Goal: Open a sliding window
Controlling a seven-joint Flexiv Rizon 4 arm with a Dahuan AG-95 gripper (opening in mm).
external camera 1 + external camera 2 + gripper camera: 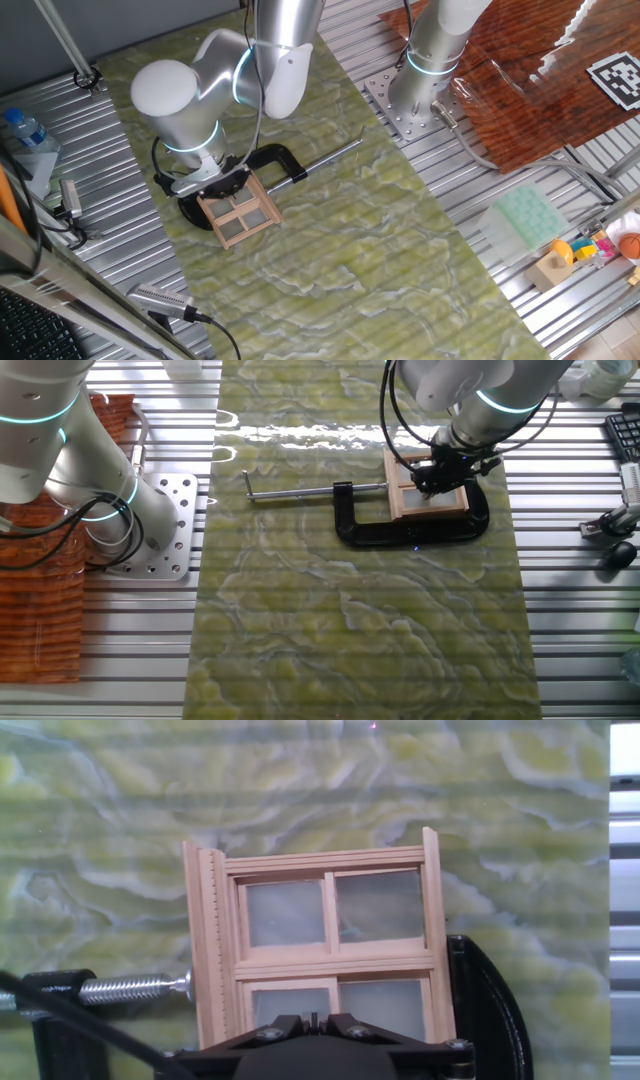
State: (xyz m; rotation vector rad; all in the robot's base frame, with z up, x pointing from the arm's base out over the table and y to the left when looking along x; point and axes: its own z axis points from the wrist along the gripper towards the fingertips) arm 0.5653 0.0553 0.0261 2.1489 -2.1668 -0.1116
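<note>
Gripper (315,1020): at window's near edge; fingers hidden, grip cannot be told.
Window (325,945): flat on green mat (300,790), held in clamp.
Clamp (415,525): black; screw rod (130,988) touching frame's side.

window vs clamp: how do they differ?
The window is light tan wood; the clamp is black with a steel screw rod. The window is a square frame with four greyish panes; the clamp is an open C. The window is compact; the clamp's rod reaches well past it. Both lie flat on the green mat, the clamp gripping the window.
</note>
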